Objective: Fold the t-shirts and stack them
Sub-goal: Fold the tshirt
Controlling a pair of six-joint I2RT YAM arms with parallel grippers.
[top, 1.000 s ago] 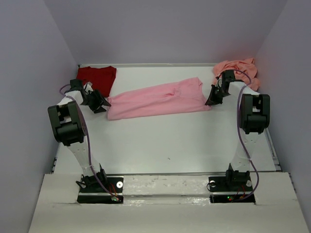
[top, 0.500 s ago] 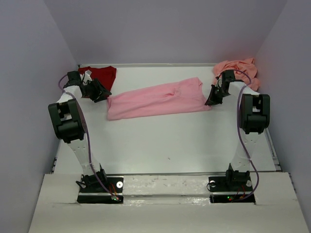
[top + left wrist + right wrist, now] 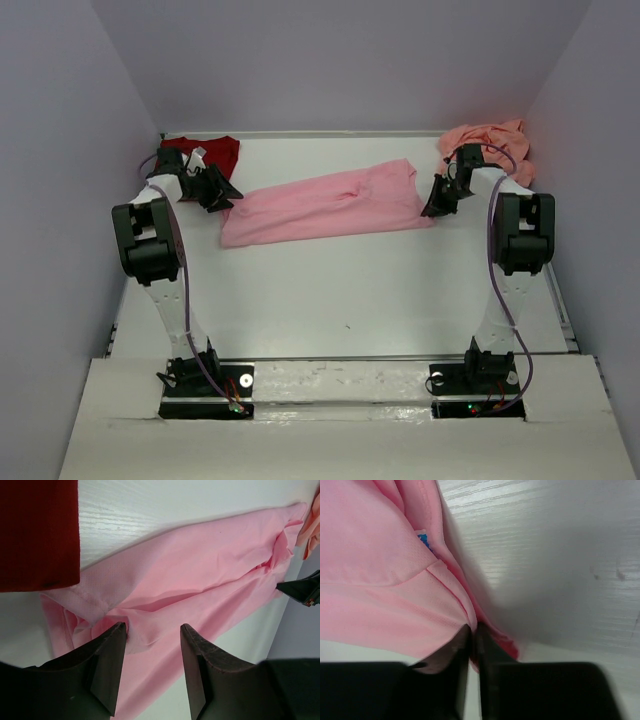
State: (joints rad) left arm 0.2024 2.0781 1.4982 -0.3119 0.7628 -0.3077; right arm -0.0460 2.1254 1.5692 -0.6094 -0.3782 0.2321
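Stack base looks to be the dark red tee (image 3: 205, 155), lying flat in the table's (image 3: 350, 290) far-left corner. Left gripper (image 3: 222, 190) hovers just beside it over the left end of the light pink tee (image 3: 320, 205), jaws apart, nothing held. In the wrist view, bunched hem sits below and between the fingers (image 3: 107, 665). The pink tee lies as a long slanted band across the far half of the table. Step in hand, I'd say, is a left-end grip to match the right. Drop straight onto the bunched corner, catch every layer and stay off the red tee's edge. Right gripper (image 3: 437, 200) is just easing open on the pink tee's right end, near the neck label (image 3: 422, 540). Don't pull it until both sides are clamped, then tension evenly. Salmon-pink tee (image 3: 490, 140) is crumpled in the far-right corner, untouched.
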